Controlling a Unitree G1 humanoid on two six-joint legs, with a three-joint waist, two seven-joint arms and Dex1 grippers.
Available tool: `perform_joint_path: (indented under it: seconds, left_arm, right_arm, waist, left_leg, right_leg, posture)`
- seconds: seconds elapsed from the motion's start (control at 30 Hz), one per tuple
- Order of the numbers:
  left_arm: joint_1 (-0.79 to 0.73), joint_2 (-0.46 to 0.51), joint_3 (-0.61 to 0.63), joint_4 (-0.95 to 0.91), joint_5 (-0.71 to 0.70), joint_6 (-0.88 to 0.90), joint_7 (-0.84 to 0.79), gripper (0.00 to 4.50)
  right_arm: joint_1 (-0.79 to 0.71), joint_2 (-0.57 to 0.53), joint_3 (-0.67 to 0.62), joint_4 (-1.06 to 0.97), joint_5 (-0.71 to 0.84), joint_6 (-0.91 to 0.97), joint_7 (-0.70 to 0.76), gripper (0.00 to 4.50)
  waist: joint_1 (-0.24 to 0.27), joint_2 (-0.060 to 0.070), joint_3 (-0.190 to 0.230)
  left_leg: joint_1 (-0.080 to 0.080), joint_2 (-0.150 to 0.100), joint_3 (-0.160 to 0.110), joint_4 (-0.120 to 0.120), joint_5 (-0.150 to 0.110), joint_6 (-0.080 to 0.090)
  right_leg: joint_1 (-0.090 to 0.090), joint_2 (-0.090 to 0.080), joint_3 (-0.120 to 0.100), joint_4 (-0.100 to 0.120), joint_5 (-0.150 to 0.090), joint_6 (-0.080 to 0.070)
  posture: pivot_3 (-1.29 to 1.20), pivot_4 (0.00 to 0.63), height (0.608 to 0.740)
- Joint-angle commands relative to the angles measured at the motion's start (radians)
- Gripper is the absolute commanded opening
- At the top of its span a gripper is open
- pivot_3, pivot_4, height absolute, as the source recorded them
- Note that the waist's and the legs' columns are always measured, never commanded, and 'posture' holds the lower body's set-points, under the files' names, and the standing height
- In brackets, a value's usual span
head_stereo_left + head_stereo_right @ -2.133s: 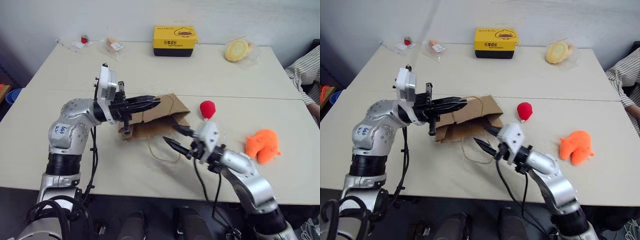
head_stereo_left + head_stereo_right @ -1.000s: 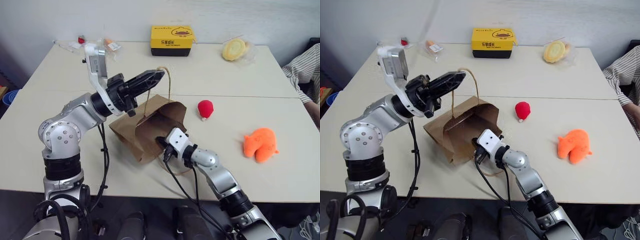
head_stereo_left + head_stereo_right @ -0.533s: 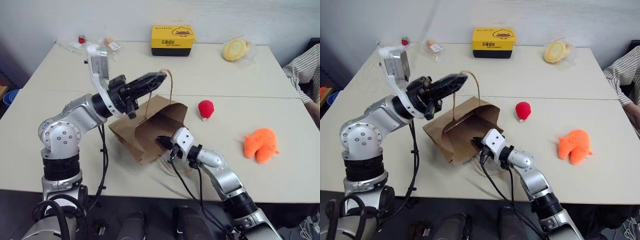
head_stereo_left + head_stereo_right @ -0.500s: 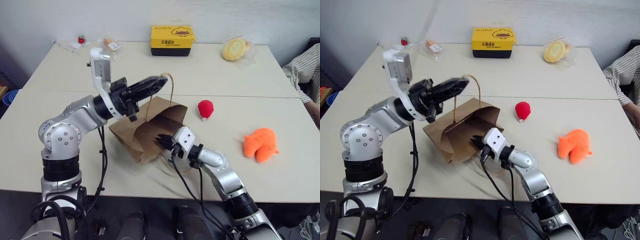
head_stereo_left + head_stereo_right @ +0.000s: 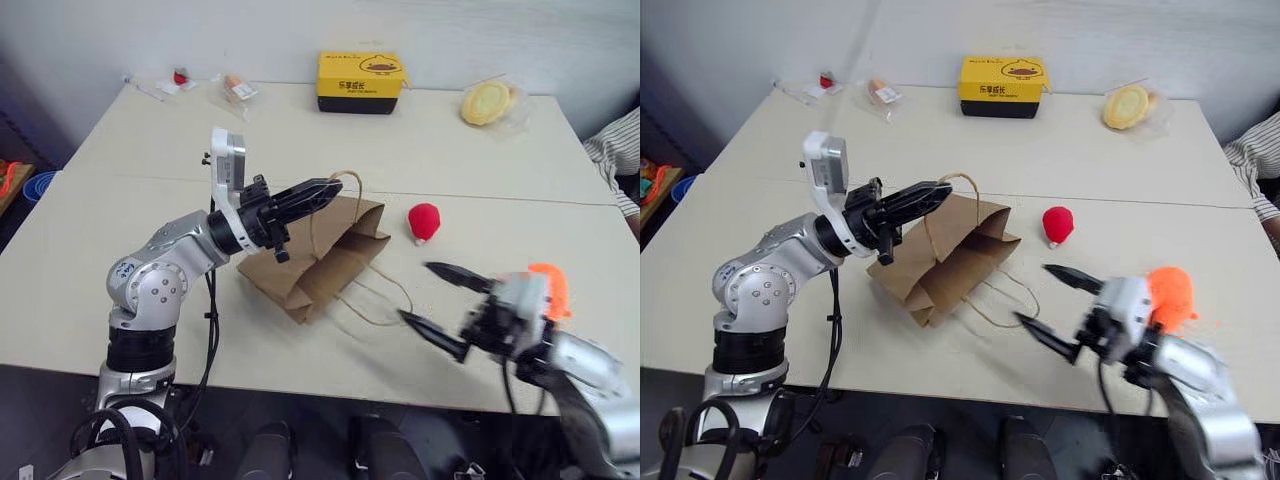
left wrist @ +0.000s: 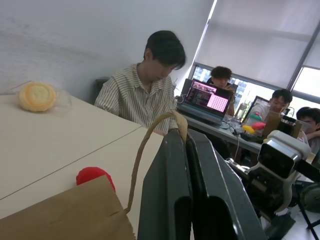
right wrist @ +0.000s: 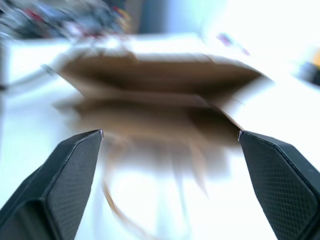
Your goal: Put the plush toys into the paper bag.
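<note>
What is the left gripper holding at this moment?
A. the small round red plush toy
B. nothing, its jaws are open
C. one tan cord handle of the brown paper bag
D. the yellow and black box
C: the left gripper is shut on one tan cord handle, lifting the top of the brown paper bag open.

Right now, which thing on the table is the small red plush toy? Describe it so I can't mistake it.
Find the brown paper bag near the middle of the table. Just to the robot's right of its mouth lies the red plush toy, alone on bare tabletop. It is small, round and plain red, unlike the bigger orange plush toy behind the right gripper.
</note>
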Motion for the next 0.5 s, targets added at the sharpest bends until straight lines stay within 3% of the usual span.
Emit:
perform_joint_path:
  seconds: [0.03, 0.23, 0.4, 0.5]
  left_arm:
    - [-0.012, -0.006, 0.002, 0.002, 0.012, -0.032, -0.033, 0.0]
    - [0.0, -0.024, -0.023, 0.01, 0.04, -0.047, -0.059, 0.0]
    - [-0.006, -0.029, -0.024, 0.027, 0.062, -0.061, -0.068, 0.0]
    - [-0.005, -0.03, -0.024, 0.025, 0.067, -0.061, -0.07, 0.0]
  right_arm:
    - [0.133, 0.008, -0.248, 0.111, -0.056, -0.172, 0.017, 4.47]
    - [0.288, 0.02, -0.459, 0.416, -0.184, -0.48, 0.021, 4.47]
    - [0.368, -0.021, -0.481, 0.593, -0.259, -0.668, 0.058, 4.47]
    - [0.317, -0.069, -0.469, 0.63, -0.275, -0.659, 0.01, 4.47]
  waist:
    - [0.004, 0.0, 0.0]
    - [0.005, 0.0, 0.0]
    - [0.001, 0.0, 0.0]
    - [-0.013, 0.0, 0.0]
  left_leg:
    - [0.001, 0.0, 0.001, -0.001, 0.0, 0.0]
    - [0.005, 0.0, 0.005, -0.003, 0.0, 0.001]
    - [0.005, 0.001, 0.006, -0.005, 0.0, 0.001]
    - [0.007, 0.001, 0.008, -0.004, 0.0, 0.001]
  right_leg:
    - [0.0, 0.0, 0.001, 0.0, 0.0, 0.0]
    - [0.001, 0.0, 0.004, 0.0, 0.0, 0.0]
    - [0.001, 0.001, 0.005, 0.0, 0.0, 0.0]
    - [0.002, 0.001, 0.006, 0.0, 0.0, 0.0]
  posture:
    - [0.0, 0.15, 0.74]
    - [0.0, 0.15, 0.74]
    - [0.0, 0.15, 0.74]
    - [0.0, 0.15, 0.74]
